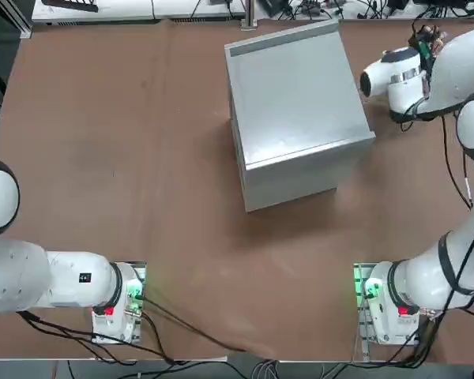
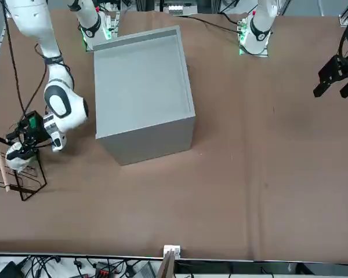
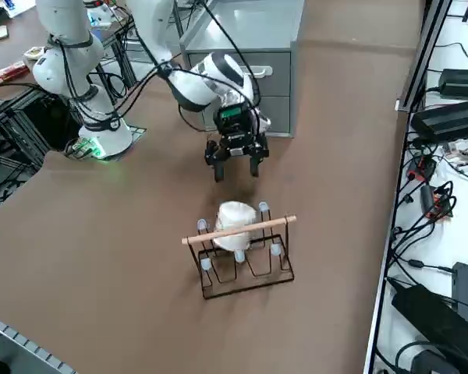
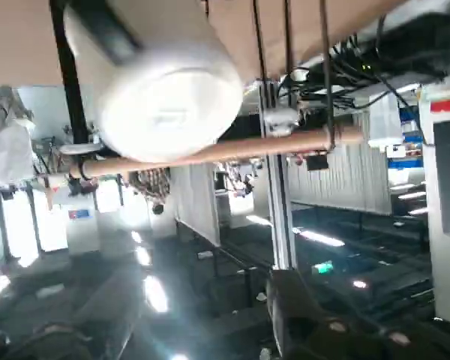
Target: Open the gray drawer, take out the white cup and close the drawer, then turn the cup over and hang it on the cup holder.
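Observation:
The white cup [image 3: 235,222] hangs upside down on a peg of the cup holder [image 3: 246,269], under its wooden top bar. My right gripper [image 3: 235,169] is open and holds nothing. It hovers between the rack and the cabinet, a short way clear of the cup. In the right wrist view the cup [image 4: 161,90] sits beyond my spread fingers [image 4: 307,315], against the wooden bar [image 4: 210,150]. The front view has the cup [image 2: 15,152] on the rack [image 2: 23,179] beside my wrist. The gray drawer [image 3: 265,74] is shut, flush in the cabinet [image 1: 296,118].
The gray cabinet [image 2: 142,92] fills the table's middle. The cup holder stands near the table's right edge, beyond which run a rail, cables and black boxes [image 3: 452,117]. A lower drawer front [image 3: 274,104] is also shut.

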